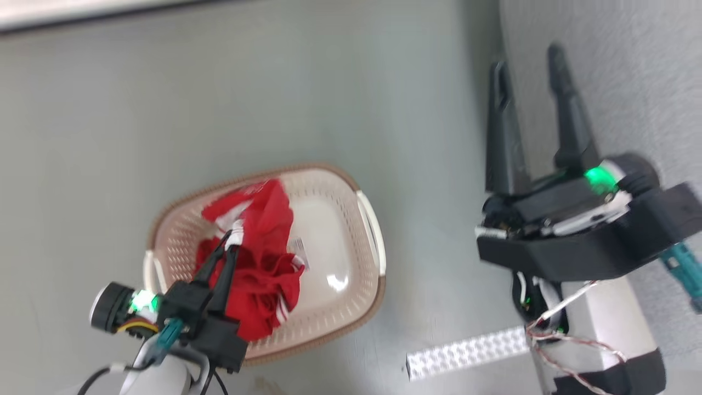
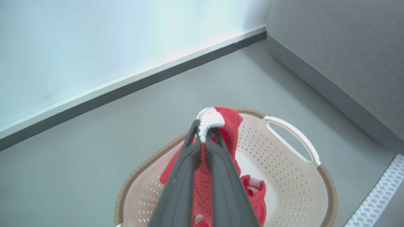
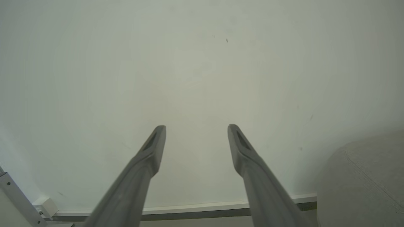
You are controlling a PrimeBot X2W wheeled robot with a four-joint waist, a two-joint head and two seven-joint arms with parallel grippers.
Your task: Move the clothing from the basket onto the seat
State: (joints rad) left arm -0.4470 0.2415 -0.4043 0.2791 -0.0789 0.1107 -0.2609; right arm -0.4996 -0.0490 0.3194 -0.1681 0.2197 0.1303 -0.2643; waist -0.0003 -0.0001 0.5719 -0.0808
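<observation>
The cream basket [image 1: 367, 219] with a brown rim sits on the grey floor at lower centre-left of the head view. Red clothing [image 1: 263, 269] with white trim lies bunched in its left half. My left gripper [image 1: 231, 242] is shut on a fold of that clothing, and in the left wrist view the left gripper [image 2: 203, 130] pinches the white-trimmed edge, lifted above the basket [image 2: 293, 186]. My right gripper [image 1: 529, 57] stands open and empty at the right, over the edge of the light-grey seat [image 1: 630, 71]. The seat's rounded corner [image 3: 363, 179] shows beside the open right gripper [image 3: 195, 129].
Grey floor surrounds the basket, with a white wall and dark skirting board [image 2: 132, 85] behind it. A patterned pale strip [image 1: 466, 351] lies on the floor near my base. The sofa's front face [image 2: 341, 63] rises right of the basket.
</observation>
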